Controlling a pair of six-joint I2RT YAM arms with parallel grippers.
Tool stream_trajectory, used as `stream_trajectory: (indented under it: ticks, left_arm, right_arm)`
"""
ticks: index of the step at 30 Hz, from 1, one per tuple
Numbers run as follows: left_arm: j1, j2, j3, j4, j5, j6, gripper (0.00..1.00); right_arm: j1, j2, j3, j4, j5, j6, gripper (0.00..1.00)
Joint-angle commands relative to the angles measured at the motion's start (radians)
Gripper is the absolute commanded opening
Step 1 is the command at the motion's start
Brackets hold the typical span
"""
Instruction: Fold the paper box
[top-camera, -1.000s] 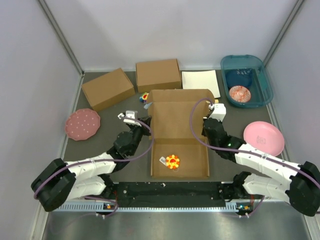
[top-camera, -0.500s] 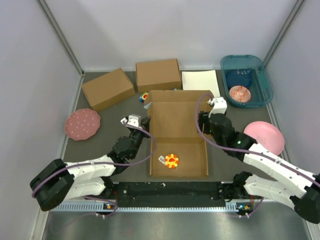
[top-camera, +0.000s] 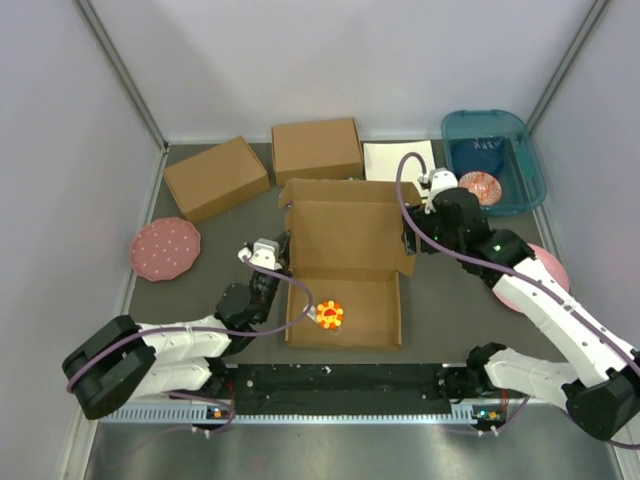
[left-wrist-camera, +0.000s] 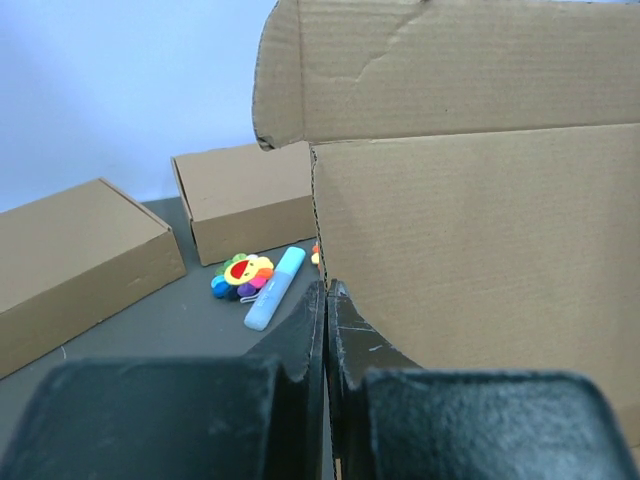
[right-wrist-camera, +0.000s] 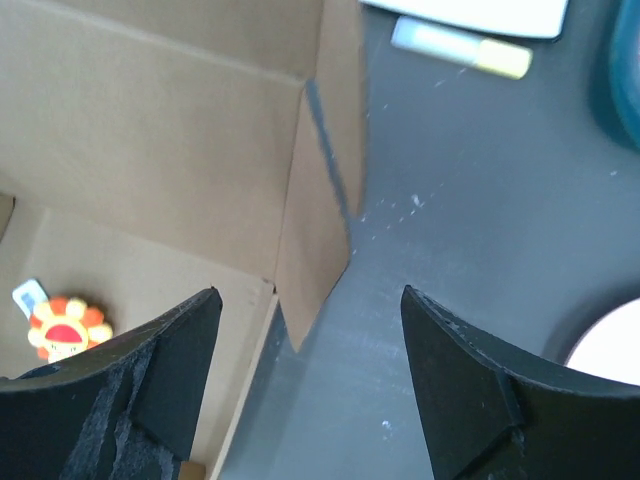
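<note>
1. Midway across the bench (top-camera: 450, 300), just ahead of both arm bases, sits the paper box (top-camera: 345, 300). Its shallow tray lies flat nearest the arms. Its lid (top-camera: 350, 235) stands raised from the far hinge, with the front flap bent over at the top.
2. The box's long axis and the hinge fold run left to right. Closing it should therefore mean swinging the lid towards the arm bases.
3. The right gripper (right-wrist-camera: 310, 295) is spread wide, straddling the lid's right side flap (right-wrist-camera: 315, 250) without yet touching it. The flap hangs just outside the tray's right wall.
4. By my reading this flap decides the move. It has to turn inward past the wall before the lid can drop, and the right arm is much the nearer to it.
5. The left gripper (left-wrist-camera: 325, 300) is at the box's left edge with its fingers pressed together. I cannot tell whether any cardboard is pinched between them.
6. A small orange flower toy (top-camera: 330, 315) lies inside the tray near its left wall, low enough that it should not block the lid.
7. Behind the lid on the left lie a rainbow flower toy (left-wrist-camera: 240, 275) and a pale blue marker (left-wrist-camera: 275, 288).
8. Two ready-made boxes (top-camera: 215, 178) stand further back, well apart from the work.
9. A white sheet (top-camera: 400, 160), a teal bin (top-camera: 520, 150) and two pink plates (top-camera: 165, 248) lie at the margins, out of the path.
</note>
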Motion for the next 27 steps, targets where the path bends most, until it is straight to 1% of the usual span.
stream_trajectory:
  ticks: [1, 5, 10, 13, 16, 19, 20, 21, 22, 23, 27]
  left_arm:
    - [-0.003, 0.016, -0.015, 0.132, -0.003, 0.05, 0.0]
    - [-0.003, 0.018, -0.02, 0.136, -0.001, 0.051, 0.0]
    - [-0.003, 0.023, -0.017, 0.136, -0.001, 0.053, 0.0]
    - [-0.003, 0.041, -0.014, 0.142, -0.024, 0.054, 0.0]
    - [-0.004, 0.056, -0.021, 0.167, -0.04, 0.05, 0.0]
    - [-0.004, 0.064, -0.024, 0.179, -0.04, 0.046, 0.0]
    - [-0.003, 0.064, -0.024, 0.181, -0.04, 0.045, 0.0]
    - [-0.003, 0.064, -0.024, 0.179, -0.04, 0.045, 0.0]
    - [-0.003, 0.066, -0.023, 0.181, -0.037, 0.043, 0.0]
    - [-0.003, 0.066, -0.021, 0.181, -0.032, 0.043, 0.0]
    - [-0.004, 0.069, -0.021, 0.181, -0.038, 0.05, 0.0]
  right_arm:
    - [-0.009, 0.04, 0.045, -0.063, -0.117, -0.038, 0.73]
    - [-0.012, 0.095, 0.063, -0.057, -0.097, -0.055, 0.74]
    - [-0.05, 0.149, 0.068, -0.002, -0.089, -0.061, 0.73]
    - [-0.078, 0.187, 0.069, 0.016, -0.126, -0.062, 0.7]
    - [-0.079, 0.218, 0.082, 0.027, -0.146, -0.061, 0.65]
    - [-0.079, 0.227, 0.08, 0.047, -0.149, -0.058, 0.54]
    - [-0.081, 0.223, 0.07, 0.068, -0.147, -0.052, 0.45]
    - [-0.079, 0.215, 0.06, 0.085, -0.15, -0.046, 0.4]
    - [-0.081, 0.201, 0.03, 0.128, -0.155, -0.032, 0.32]
    - [-0.079, 0.198, 0.01, 0.141, -0.157, -0.021, 0.28]
    - [-0.079, 0.181, -0.029, 0.179, -0.163, -0.01, 0.19]
